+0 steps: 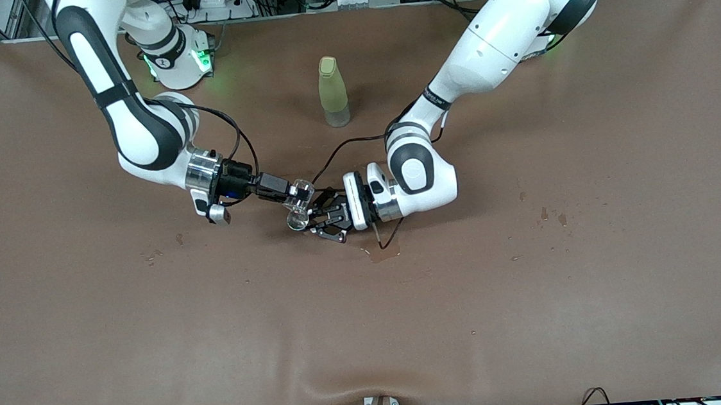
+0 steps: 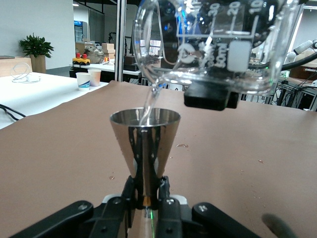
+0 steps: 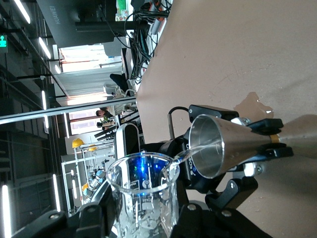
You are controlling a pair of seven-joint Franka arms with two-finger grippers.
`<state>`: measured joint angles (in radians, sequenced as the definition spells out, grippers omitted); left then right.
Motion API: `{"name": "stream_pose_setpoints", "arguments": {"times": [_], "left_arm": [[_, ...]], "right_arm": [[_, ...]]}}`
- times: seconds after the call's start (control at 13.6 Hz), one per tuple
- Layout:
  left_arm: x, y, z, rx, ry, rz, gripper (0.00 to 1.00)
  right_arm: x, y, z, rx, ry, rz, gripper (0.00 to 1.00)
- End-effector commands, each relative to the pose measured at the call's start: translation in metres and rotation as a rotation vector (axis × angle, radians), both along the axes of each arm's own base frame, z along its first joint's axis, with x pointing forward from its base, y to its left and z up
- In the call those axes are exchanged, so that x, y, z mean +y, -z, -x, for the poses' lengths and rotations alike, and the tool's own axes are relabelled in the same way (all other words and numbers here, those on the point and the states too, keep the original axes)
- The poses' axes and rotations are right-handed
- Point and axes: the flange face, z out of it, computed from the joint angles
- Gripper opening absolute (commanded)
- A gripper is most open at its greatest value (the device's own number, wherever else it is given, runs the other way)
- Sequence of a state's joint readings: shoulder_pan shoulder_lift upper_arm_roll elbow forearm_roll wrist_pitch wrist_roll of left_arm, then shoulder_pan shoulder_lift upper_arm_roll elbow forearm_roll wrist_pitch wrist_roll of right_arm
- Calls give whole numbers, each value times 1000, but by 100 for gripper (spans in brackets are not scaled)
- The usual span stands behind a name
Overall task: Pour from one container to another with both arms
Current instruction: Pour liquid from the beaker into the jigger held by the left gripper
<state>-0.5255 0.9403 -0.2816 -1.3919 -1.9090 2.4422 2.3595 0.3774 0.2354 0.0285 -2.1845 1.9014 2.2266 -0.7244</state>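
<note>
Glass beaker [image 2: 218, 44] pinched in your right gripper's [image 1: 292, 198] fingers tips water into the steel jigger [image 2: 144, 144] clamped by your left gripper [image 1: 323, 221] above mid-desk [image 1: 537, 317].

Even, bright overhead light fills the front view, leaving only soft, short shadows under the arms on the brown desk [image 1: 535, 292]. Green indicator glow tints the base of the right arm [image 1: 195, 58]. In the left wrist view, the steel jigger [image 2: 145, 148] is sharp and mirrors its surroundings, while the glass beaker [image 2: 218, 44] close to the lens shows bright reflections and a blue glint; a dark blurred smudge sits at the lower corner. The right wrist view is contrasty: ceiling strip lights [image 3: 29, 22] and a bright window area blow out against a dark hall, and a wet patch [image 3: 252, 104] on the desk shines.
</note>
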Motion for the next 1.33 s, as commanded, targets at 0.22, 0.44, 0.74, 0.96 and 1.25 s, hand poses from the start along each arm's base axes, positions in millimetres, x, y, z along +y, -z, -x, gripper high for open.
{"name": "stream_pose_setpoints", "arguments": {"times": [0.22, 0.44, 0.74, 0.96, 1.25], "left_arm": [[-5, -5, -2, 5, -27, 7, 0], [-5, -5, -2, 5, -27, 7, 0], [-5, -5, -2, 8, -28, 8, 0], [-5, -6, -2, 8, -28, 9, 0], [-2, -10, -6, 4, -34, 11, 0]], "right_arm": [[5, 14, -4, 157, 51, -38, 0], [9, 5, -10, 206, 67, -68, 0], [5, 4, -12, 221, 76, -73, 0], [7, -9, -18, 264, 86, -107, 0], [3, -12, -21, 278, 90, -118, 0]]}}
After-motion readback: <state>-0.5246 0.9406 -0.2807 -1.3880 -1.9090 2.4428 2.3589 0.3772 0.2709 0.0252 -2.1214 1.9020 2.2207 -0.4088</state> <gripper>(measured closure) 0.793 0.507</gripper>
